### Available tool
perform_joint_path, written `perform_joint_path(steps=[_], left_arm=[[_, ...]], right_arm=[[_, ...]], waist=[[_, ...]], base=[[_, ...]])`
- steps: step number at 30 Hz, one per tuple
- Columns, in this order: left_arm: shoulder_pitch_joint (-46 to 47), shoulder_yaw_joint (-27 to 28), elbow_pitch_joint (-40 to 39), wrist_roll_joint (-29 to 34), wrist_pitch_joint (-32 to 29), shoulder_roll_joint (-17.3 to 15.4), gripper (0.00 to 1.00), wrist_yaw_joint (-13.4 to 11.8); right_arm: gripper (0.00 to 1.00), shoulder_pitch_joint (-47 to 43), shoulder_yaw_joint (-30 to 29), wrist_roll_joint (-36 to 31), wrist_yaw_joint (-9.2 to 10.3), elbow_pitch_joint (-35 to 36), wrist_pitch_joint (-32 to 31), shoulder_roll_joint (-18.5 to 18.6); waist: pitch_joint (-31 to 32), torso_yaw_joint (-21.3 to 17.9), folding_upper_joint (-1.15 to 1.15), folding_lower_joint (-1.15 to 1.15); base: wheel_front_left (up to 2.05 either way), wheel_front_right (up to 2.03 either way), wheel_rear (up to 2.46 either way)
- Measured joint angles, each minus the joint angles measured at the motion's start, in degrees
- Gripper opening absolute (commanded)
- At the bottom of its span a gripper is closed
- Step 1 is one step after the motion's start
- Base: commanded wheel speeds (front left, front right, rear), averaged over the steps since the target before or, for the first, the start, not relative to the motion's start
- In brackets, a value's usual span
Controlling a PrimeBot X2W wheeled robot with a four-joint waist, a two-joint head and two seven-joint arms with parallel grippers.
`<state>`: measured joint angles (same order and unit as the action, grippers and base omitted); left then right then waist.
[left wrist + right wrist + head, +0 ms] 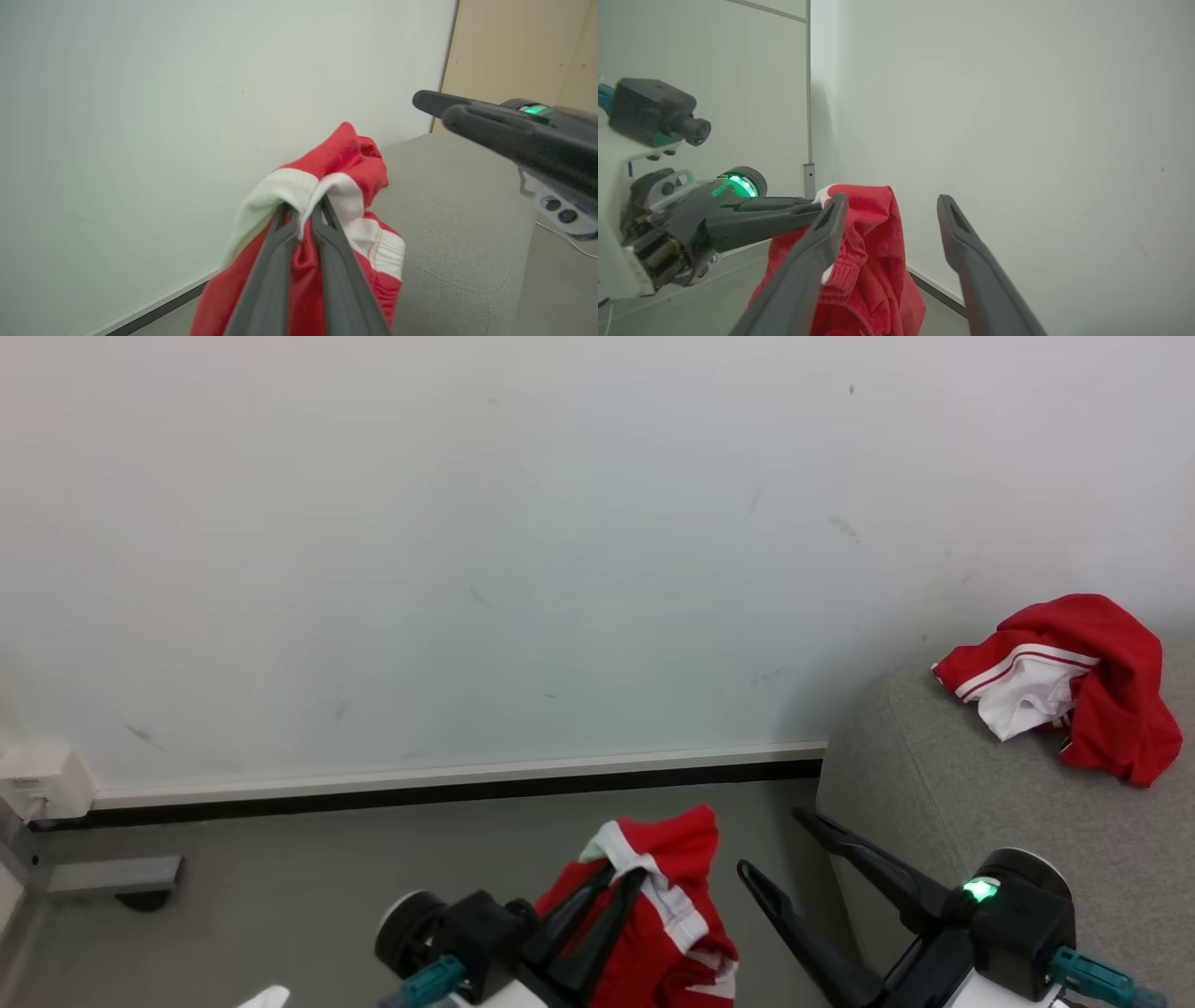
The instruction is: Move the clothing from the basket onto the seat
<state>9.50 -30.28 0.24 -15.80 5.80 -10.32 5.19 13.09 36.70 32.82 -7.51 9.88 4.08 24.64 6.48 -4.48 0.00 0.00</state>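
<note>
Pale wall (467,569) ahead, dark skirting strip at its foot, grey floor (327,859) below. Grey seat (934,784) at right of head view.

Left tool (625,875): clamped tight on a red garment (672,915) with a white band, which hangs from the fingers, near the seat's end.

Right tool (770,841): jaws spread wide, empty, just beside the held cloth.

Second garment (1074,681), red and white, lies crumpled on the seat, well apart from both tools.
</note>
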Motion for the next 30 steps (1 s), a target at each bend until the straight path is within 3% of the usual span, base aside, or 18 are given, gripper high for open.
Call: perform_joint_path(steps=[15,27,28,29,30], left_arm=[[2.72,-8.45,-3.39,-0.31,-2.38,0.3,0.0,1.7],[3.13,-12.34,-7.66,-6.06,-5.21,-0.76,0.0,2.02],[3.13,-12.36,-7.64,-6.45,-5.22,-0.91,0.0,2.02],[3.13,-12.38,-7.6,-6.59,-5.22,-1.02,0.0,2.02],[3.13,-12.37,-7.51,-6.69,-5.21,-1.08,0.0,2.02]], right_arm=[[1.0,5.73,12.51,5.08,-0.03,-4.1,-4.94,5.28],[1.0,8.03,15.4,6.28,-0.03,-7.1,-3.08,5.84],[0.84,8.09,15.57,6.48,-0.03,-7.15,-2.75,5.72],[0.38,8.18,15.75,6.66,-0.03,-7.15,-2.37,5.63],[0.09,8.21,15.73,6.97,-0.03,-7.17,-1.88,5.46]], waist=[[-0.27,-1.65,0.0,0.0],[-0.82,-2.39,0.0,0.0],[-0.88,-2.43,0.0,0.0],[-0.93,-2.46,0.0,0.0],[-0.98,-2.49,0.0,0.0]], base=[[0.0,0.0,0.0],[0.0,0.0,0.0],[0.0,0.0,0.0],[0.0,0.0,0.0],[0.0,0.0,0.0]])
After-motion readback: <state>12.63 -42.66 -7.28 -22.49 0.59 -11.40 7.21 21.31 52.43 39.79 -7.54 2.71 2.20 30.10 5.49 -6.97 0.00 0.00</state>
